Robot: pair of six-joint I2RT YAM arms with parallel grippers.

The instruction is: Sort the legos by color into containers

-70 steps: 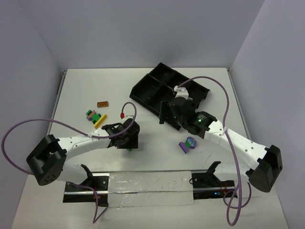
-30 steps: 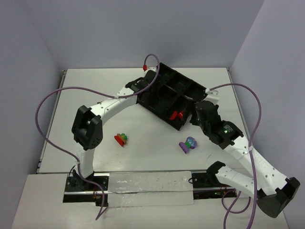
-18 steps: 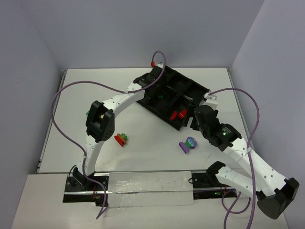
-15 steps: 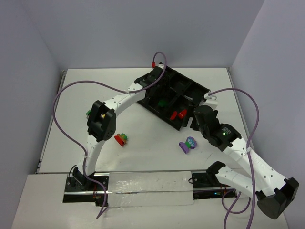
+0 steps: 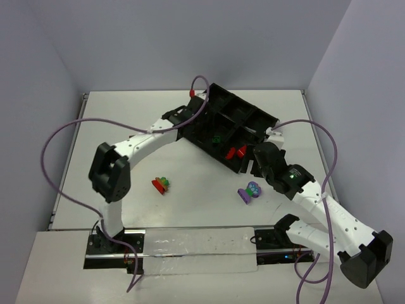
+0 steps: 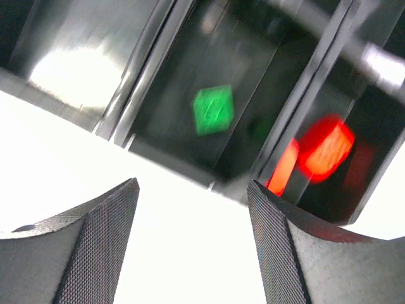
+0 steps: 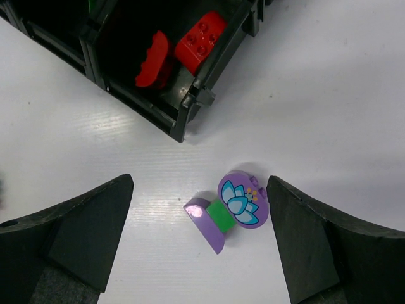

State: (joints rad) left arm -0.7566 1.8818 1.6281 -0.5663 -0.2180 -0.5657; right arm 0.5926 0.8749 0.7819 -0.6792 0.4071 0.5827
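The black tray (image 5: 224, 95) lies at the back right, set at an angle. One green lego (image 5: 217, 138) (image 6: 212, 109) rests in a middle container, and two red legos (image 5: 235, 152) (image 7: 199, 41) share the container beside it. My left gripper (image 5: 197, 130) (image 6: 193, 187) hangs open over the tray's near-left rim with nothing between its fingers. A purple flower-shaped lego (image 5: 251, 189) (image 7: 243, 198), joined to a green and a purple piece (image 7: 209, 225), lies on the table. My right gripper (image 5: 254, 172) (image 7: 201, 183) hovers open above it, one finger on each side.
A small cluster of red, green and yellow legos (image 5: 161, 184) lies on the table left of centre. The left arm's elbow (image 5: 111, 171) stands over the table's left part. Purple cables loop above both arms.
My left gripper opened and let go of the green lego, which now lies in the tray. The left arm then drew back and its elbow swung left. My right gripper shifted slightly nearer the flower piece.
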